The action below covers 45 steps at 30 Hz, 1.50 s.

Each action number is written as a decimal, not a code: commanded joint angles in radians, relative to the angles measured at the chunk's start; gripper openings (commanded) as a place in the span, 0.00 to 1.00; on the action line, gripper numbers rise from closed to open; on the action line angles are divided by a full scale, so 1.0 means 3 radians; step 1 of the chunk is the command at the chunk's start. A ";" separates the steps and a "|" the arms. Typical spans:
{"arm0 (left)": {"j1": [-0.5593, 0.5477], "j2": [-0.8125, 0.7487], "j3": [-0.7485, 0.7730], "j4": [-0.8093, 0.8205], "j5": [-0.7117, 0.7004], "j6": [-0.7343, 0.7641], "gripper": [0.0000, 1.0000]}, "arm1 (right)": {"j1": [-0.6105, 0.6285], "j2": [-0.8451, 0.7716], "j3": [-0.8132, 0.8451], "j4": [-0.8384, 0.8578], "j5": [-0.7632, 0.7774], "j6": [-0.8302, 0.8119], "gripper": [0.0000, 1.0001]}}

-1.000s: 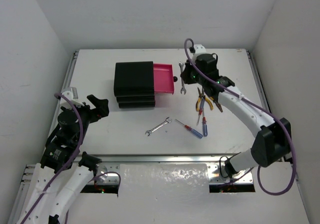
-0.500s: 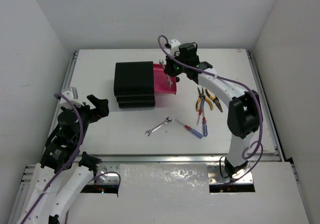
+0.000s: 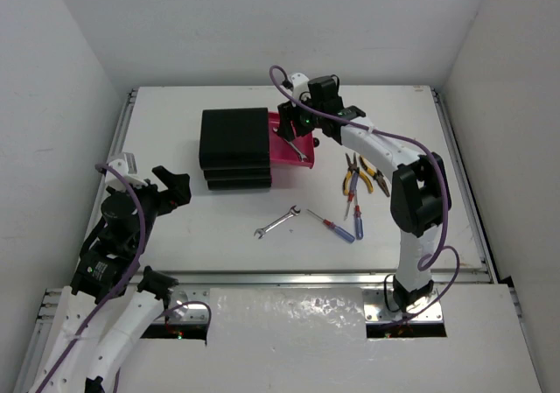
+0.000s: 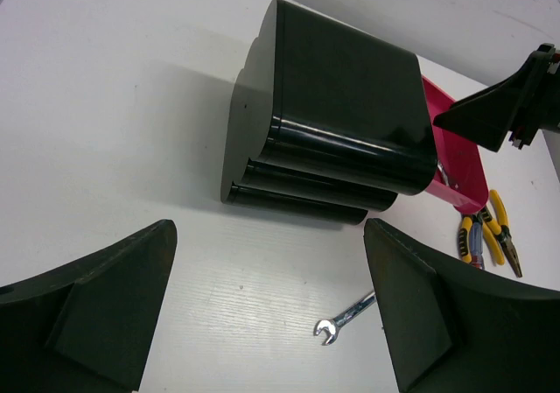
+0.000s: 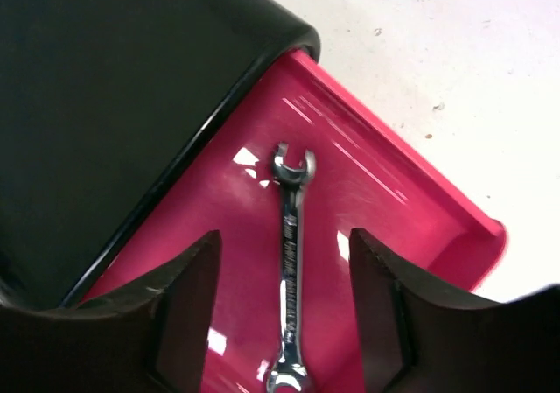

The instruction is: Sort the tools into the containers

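My right gripper [image 3: 294, 136] hangs open over the pulled-out top drawer [image 3: 291, 157], which is pink inside, of the black chest [image 3: 234, 147]. In the right wrist view a silver wrench [image 5: 290, 262] shows lengthwise between the spread fingers [image 5: 188, 310] of the right gripper [image 5: 284, 314], touching neither, against the drawer's pink floor [image 5: 394, 227]. A second wrench [image 3: 276, 221] lies on the table. So do two yellow-handled pliers [image 3: 352, 177] and three screwdrivers [image 3: 331, 225] [image 3: 357, 218]. My left gripper [image 3: 178, 187] is open and empty, left of the chest [image 4: 341, 122], and looks at the loose wrench [image 4: 346, 317].
The chest's two lower drawers [image 3: 238, 181] are pushed in. White walls enclose the table on three sides. The right arm [image 3: 385, 152] arches above the pliers. A metal rail [image 3: 289, 277] runs along the near edge.
The right arm swung left from beside the pliers to over the open drawer, carrying a wrench. Its jaws then opened and let the wrench go. The left arm stayed still.
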 commanded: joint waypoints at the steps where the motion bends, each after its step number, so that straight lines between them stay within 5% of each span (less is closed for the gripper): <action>1: -0.0031 0.0026 0.0045 0.0152 0.0013 0.0022 0.87 | 0.0031 -0.0221 0.0058 0.0091 -0.0089 -0.0076 0.60; 8: -0.0036 0.0026 0.0050 0.0152 0.0008 0.0017 0.87 | 0.0148 -0.0808 -0.0344 0.0055 0.0151 0.0174 0.62; 11: -0.0031 0.0016 0.0045 0.0147 0.0003 0.0017 0.87 | 0.0398 -0.1325 -0.0942 0.0096 0.0865 0.0419 0.82; 12: -0.0031 0.0021 0.0045 0.0147 -0.0002 0.0017 0.87 | 0.0485 -0.1448 -0.1086 0.0086 0.1323 0.0512 0.96; 15: -0.0031 0.0036 0.0045 0.0152 -0.0002 0.0017 0.87 | 0.0929 -0.1755 -0.1505 -0.0215 0.2508 0.0982 0.99; 20: -0.0031 0.0072 0.0045 0.0147 -0.0018 0.0012 0.87 | 0.1937 -0.1639 -0.1726 -0.0618 0.3740 0.1844 0.99; 22: -0.0031 0.0077 0.0050 0.0127 -0.0043 0.0002 0.87 | 0.2106 -0.1414 -0.1467 -0.0869 0.3889 0.2198 0.99; 24: -0.0031 0.0062 0.0055 0.0121 -0.0059 -0.0008 0.87 | 0.2147 -0.0889 -0.1003 -0.1984 0.3783 0.3522 0.99; 26: -0.0036 0.0026 0.0050 0.0121 -0.0064 -0.0013 0.87 | 0.2173 -0.0703 -0.0822 -0.2301 0.3696 0.4079 0.99; 30: -0.0031 -0.0025 0.0040 0.0137 -0.0053 -0.0008 0.86 | 0.2300 -0.0478 -0.0878 -0.1673 0.3496 0.4126 0.97; 34: -0.0037 -0.0030 0.0040 0.0142 -0.0038 -0.0003 0.87 | 0.2306 -0.0008 -0.0541 -0.2274 0.3465 0.4924 0.93; 40: -0.0042 -0.0045 0.0040 0.0147 -0.0023 0.0002 0.87 | 0.2255 0.0243 -0.0576 -0.2021 0.3450 0.5115 0.76; 45: -0.0057 -0.0051 0.0030 0.0152 -0.0018 0.0002 0.87 | 0.2148 0.0524 -0.0443 -0.1985 0.3424 0.5099 0.74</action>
